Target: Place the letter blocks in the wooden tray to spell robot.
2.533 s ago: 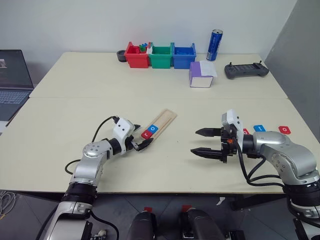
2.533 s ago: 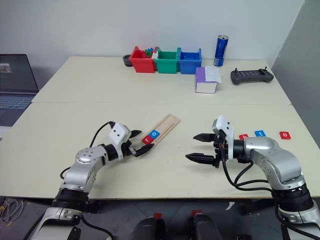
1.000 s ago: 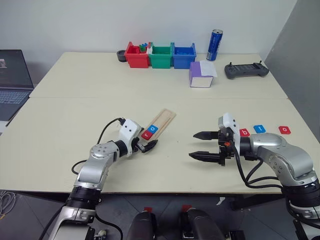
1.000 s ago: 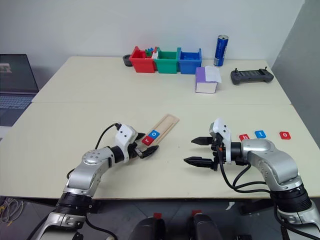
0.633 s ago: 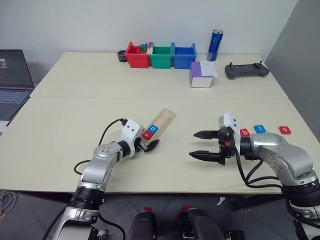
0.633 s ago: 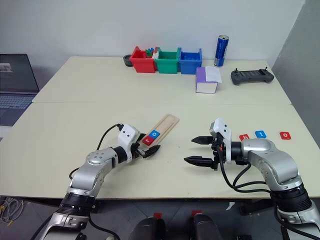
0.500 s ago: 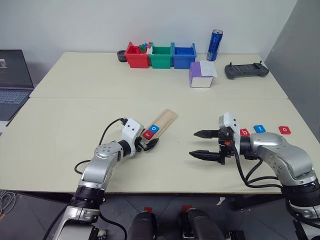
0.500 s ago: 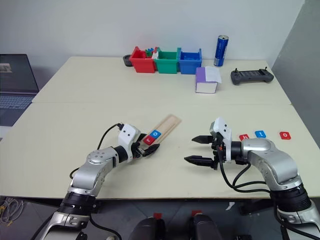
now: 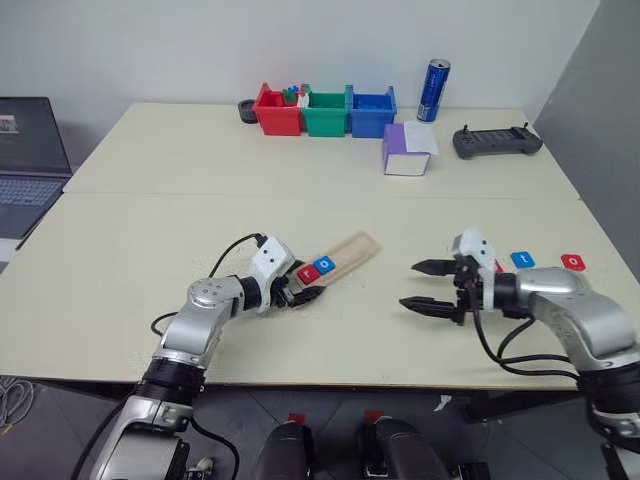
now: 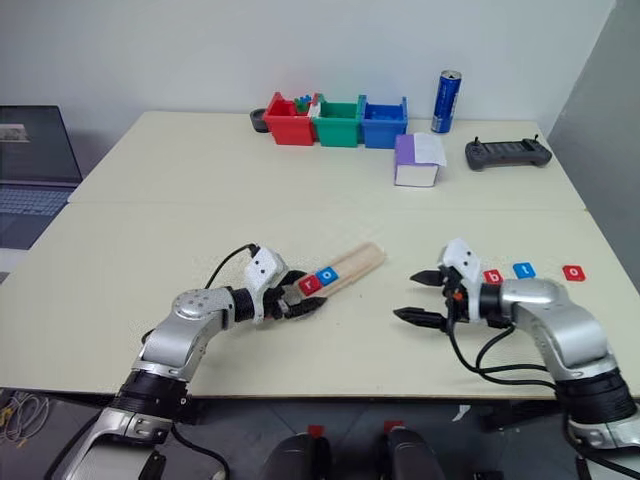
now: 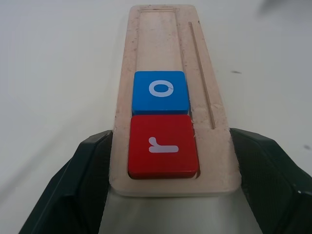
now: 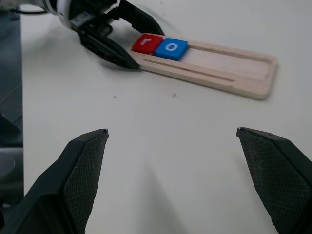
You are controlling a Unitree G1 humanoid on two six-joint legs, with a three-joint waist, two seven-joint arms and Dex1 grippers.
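The tray [image 9: 336, 258] lies on the table [image 9: 150, 230], slanted, in front of the robot and a little to its left. Two blocks sit in the tray's groove at the end closest to the robot. The red r [image 11: 162, 145] is at that end. The blue o [image 11: 160, 91] is next to it, and the two touch. The other part of the groove is bare wood.

The left gripper [image 9: 302, 295] is at the r end of the tray. Its two black fingers [image 11: 90, 175] are closed in on the sides of the tray, one on each long edge, right by the red r. It has hold of the tray.

The right gripper [image 9: 428, 286] is over the table, well apart from the tray, on the tray's right. Its fingers are spread wide and nothing is between them. It points toward the tray.

Three more blocks lie flat on the table, farther from the tray than the right gripper, in a row. The red b [image 10: 492, 276] is the nearest to the tray, just behind the gripper's wrist. The blue t [image 9: 522, 259] is next. The red o [image 9: 573, 262] is the farthest from the tray. They are near each other but do not touch.
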